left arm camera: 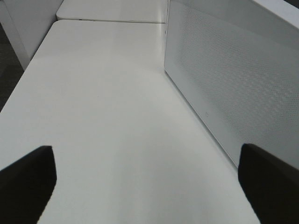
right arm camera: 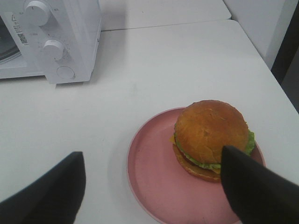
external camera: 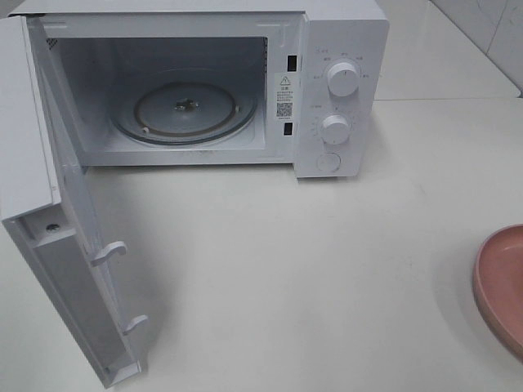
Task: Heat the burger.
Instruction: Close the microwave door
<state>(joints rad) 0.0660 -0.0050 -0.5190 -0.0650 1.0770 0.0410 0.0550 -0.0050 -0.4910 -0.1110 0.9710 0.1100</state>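
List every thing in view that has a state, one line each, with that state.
microwave: empty, glass turntable bare
microwave door: swung fully open
burger: whole, sitting on the plate, not gripped
pink plate: flat on the table, holding the burger off-centre
left gripper: open, empty, above the table beside the door
right gripper: open, empty, over the plate

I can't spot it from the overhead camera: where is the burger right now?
The burger sits on the pink plate on the table's right side, seen in the right wrist view. Overhead shows only the plate's edge, right of the open microwave.
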